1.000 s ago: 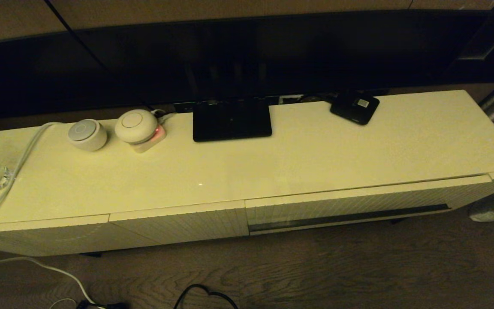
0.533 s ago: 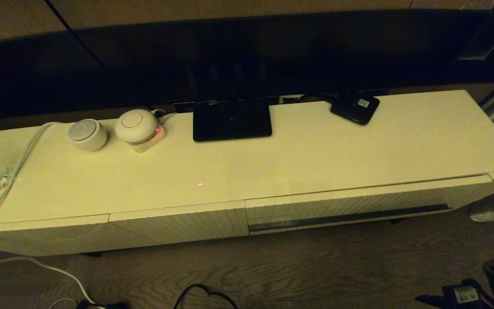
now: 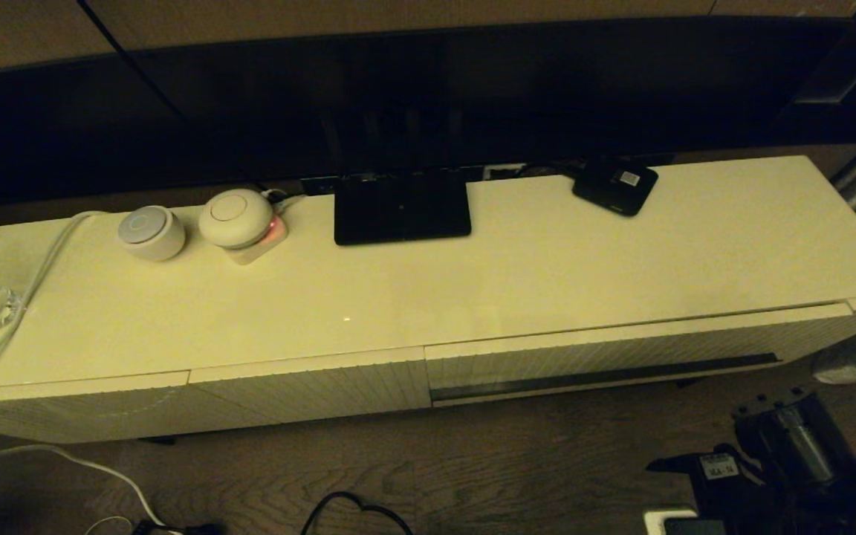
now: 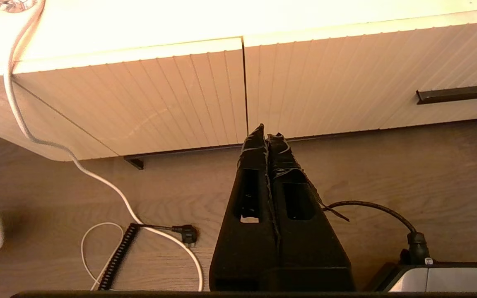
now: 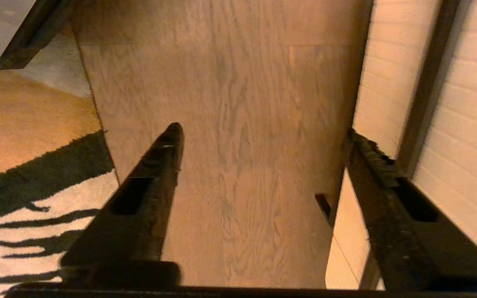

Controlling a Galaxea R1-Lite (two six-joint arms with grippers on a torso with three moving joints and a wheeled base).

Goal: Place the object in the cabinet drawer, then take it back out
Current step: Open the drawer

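Since a second ago the right arm has come up into the head view from below, and its right gripper (image 5: 259,136) now hangs over the wooden floor (image 5: 238,124) in front of the cabinet drawer (image 3: 606,353), low and toward the drawer's right end. Its fingers (image 5: 155,165) are spread wide with nothing between them; in the right wrist view one finger lies just beside the drawer's ribbed front, close to the long dark slot (image 5: 422,95), though whether it touches the front cannot be told. The cabinet drawer is shut, its ribbed front flush with the narrower ribbed panel (image 3: 309,386) to its left. No umbrella shows in any view, so where it lies cannot be told. On the counter (image 3: 547,275) above the drawer sit a flat black stand base (image 3: 401,212) back from the drawer's left end and a small black box with a white label (image 3: 615,186) at the rear edge above the drawer's middle. Farther left of the drawer stand two round white devices (image 3: 151,232), and a white cable (image 3: 4,342) runs down over the counter's left end to the floor. The left gripper (image 4: 266,136) hovers above the floor before the seam between the two ribbed panels left of the drawer, its fingers (image 4: 251,182) pressed together and holding nothing.
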